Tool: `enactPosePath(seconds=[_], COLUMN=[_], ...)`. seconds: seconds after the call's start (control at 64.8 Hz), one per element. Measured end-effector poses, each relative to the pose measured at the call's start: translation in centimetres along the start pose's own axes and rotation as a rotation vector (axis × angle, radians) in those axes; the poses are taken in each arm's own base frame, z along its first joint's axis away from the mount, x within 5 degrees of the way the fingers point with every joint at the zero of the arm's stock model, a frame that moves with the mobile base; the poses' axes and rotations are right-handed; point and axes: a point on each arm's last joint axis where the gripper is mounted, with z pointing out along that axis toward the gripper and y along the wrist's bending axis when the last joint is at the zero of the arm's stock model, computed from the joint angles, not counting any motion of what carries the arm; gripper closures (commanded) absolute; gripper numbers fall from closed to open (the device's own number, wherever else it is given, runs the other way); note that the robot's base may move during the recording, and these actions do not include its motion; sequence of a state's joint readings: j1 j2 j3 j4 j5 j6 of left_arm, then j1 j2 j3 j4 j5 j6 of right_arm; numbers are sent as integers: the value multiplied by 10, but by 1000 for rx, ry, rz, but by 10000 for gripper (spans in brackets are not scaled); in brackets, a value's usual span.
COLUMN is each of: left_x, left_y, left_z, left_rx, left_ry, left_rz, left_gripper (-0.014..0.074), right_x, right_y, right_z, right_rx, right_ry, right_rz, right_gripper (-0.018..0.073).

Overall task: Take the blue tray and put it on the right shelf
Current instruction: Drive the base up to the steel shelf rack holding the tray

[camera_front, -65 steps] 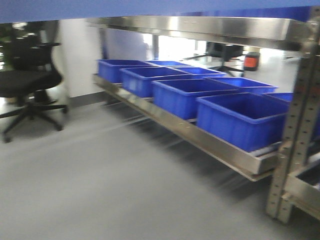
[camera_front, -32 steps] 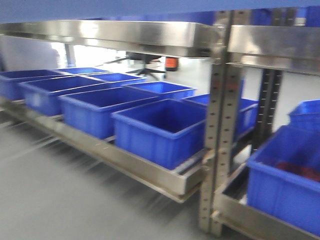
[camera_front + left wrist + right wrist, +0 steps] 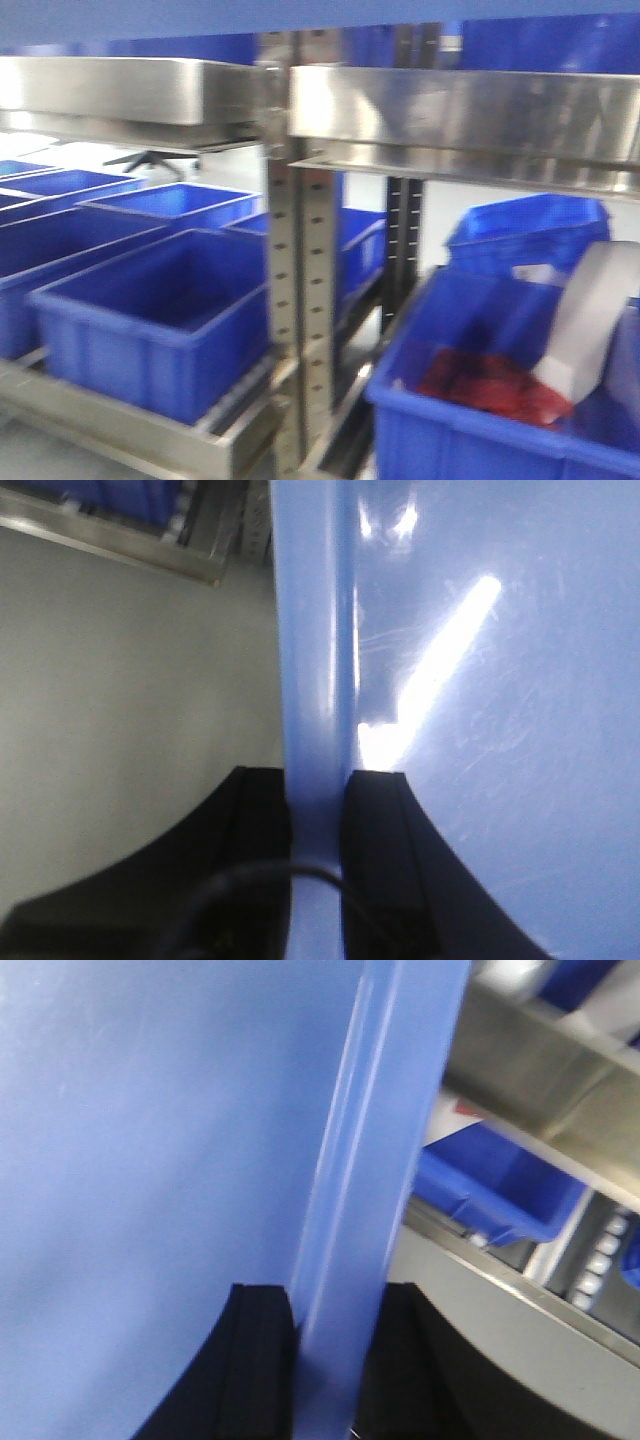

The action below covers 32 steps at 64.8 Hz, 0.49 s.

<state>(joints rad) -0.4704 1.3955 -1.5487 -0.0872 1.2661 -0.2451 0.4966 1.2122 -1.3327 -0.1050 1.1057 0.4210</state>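
Checking all three views for you: the front camera catches only a pale strip of the blue tray (image 3: 300,12) along the top edge of its frame, running left to right above the shelving. The wrist views fill in the rest. The left gripper (image 3: 318,820) is clamped on the tray's rim, one black finger (image 3: 255,815) on each side. The right gripper (image 3: 335,1345) pinches the opposite rim the same way. In each wrist view the rim runs straight away from the camera, with glossy tray surface filling the inboard side. You can't tell which axis is the long one. The right shelf (image 3: 470,115) sits right of the perforated upright (image 3: 300,300), below the tray strip, and the tray is not on it yet. Bin contents show only in the front view, which is blurred. The near right bin (image 3: 450,430) holds something red (image 3: 480,385) and a grey-white piece (image 3: 590,320) standing tilted. The left bin (image 3: 150,340) sits on the lower shelf left of the upright.
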Motion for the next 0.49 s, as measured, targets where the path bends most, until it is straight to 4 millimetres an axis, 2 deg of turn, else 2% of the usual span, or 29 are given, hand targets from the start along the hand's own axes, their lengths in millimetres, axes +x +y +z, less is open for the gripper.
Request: enactPosePath(seconds=[0.494], left_x=[0], left_y=[0], left_z=[0], left_rx=[0], left_ry=[0], left_rz=[0], left_gripper=[645], right_x=[0], right_y=[0], right_z=[0], right_rx=[0], right_ry=[0], right_rz=[0], right_gripper=[504])
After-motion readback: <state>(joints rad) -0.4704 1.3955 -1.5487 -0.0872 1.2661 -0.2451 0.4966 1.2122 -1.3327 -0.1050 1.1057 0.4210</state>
